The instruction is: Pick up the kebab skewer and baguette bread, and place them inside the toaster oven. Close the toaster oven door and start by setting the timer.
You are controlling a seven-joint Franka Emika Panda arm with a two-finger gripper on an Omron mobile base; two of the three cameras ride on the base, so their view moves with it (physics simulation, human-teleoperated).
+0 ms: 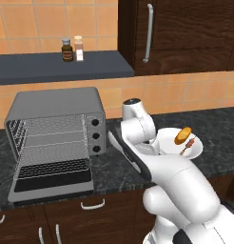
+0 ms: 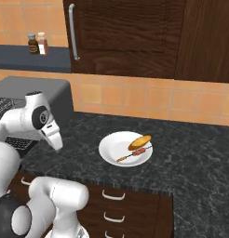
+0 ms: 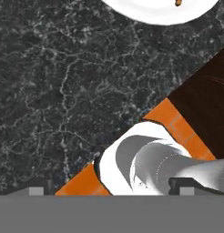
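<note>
The toaster oven (image 1: 54,102) stands at the counter's left, wire racks bare, three black knobs (image 1: 95,136) on its side panel. Its door (image 1: 52,185) lies folded down flat in front. To the right a white plate (image 1: 198,151) carries the golden baguette bread (image 1: 183,135) and the thin kebab skewer (image 1: 188,148). From the other side the baguette bread (image 2: 140,142) lies just behind the kebab skewer (image 2: 134,155) on the plate (image 2: 109,151). My gripper (image 3: 111,190) is open, held above the dark counter, with the plate (image 3: 155,13) well ahead of it and nothing between its fingertips.
Two spice bottles (image 1: 73,49) stand on a dark shelf above the oven. A dark wood cabinet with a long handle (image 1: 148,33) hangs behind. The counter's front edge and the drawers (image 2: 114,195) lie below. My own folded arm (image 1: 138,128) stands between oven and plate.
</note>
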